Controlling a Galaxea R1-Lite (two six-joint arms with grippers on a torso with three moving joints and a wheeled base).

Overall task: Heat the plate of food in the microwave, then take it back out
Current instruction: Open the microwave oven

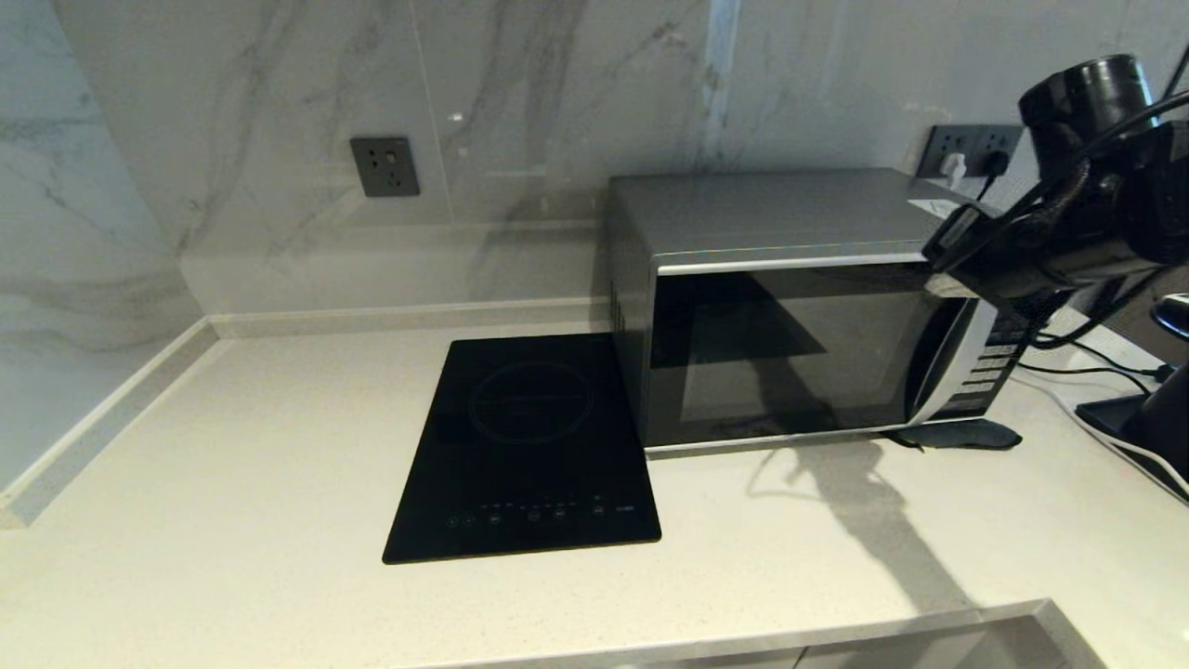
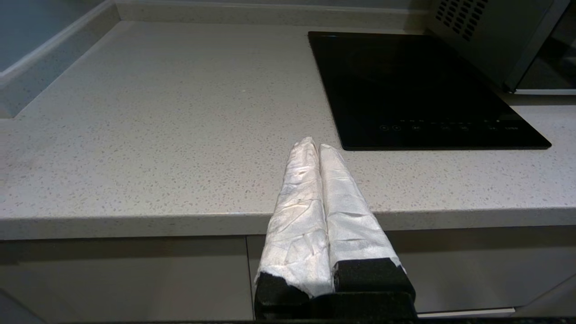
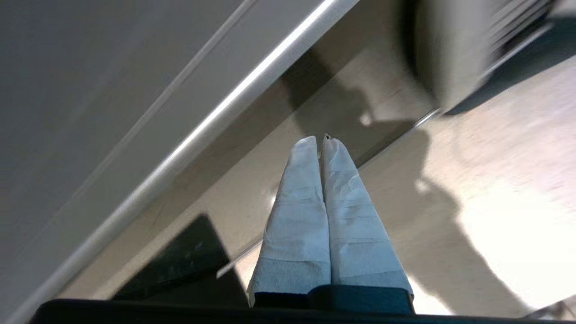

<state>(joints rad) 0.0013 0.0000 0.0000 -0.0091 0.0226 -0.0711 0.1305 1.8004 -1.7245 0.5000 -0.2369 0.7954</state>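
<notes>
Hovering at the frame's right before the closed microwave [image 1: 790, 325], the right claw [image 3: 320, 140] is clenched empty; left claw [image 2: 315, 146] likewise clenched over the worktop [image 2: 157, 135] edge.

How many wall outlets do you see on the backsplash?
2: one grey wall outlet on the marble left of the microwave; one double outlet behind its right rear corner, plugs inserted, partly hidden by the arm.

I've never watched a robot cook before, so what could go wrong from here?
The microwave door is shut and the right gripper is shut too, hanging close to the door glass; it could bump the glass. Black cables trail beside the microwave where that arm moves, so one could snag. No plate is in view. The left gripper idles at the counter edge.
</notes>
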